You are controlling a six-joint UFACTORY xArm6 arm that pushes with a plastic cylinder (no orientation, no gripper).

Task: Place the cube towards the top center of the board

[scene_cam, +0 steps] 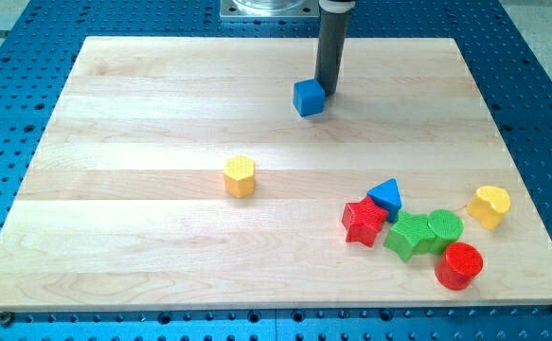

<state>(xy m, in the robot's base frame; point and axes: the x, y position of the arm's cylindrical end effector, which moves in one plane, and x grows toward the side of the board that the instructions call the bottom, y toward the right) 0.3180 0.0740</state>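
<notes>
A blue cube (308,98) sits on the wooden board (162,114) near the view's top, slightly right of centre. My tip (328,91) is at the cube's upper right side, touching or nearly touching it. The dark rod rises from there to the view's top edge.
A yellow hexagon block (240,176) lies near the board's middle. At the lower right lie a red star (364,223), a blue triangle (385,196), a green star (409,235), a green cylinder (444,227), a red cylinder (459,265) and a yellow heart (489,206).
</notes>
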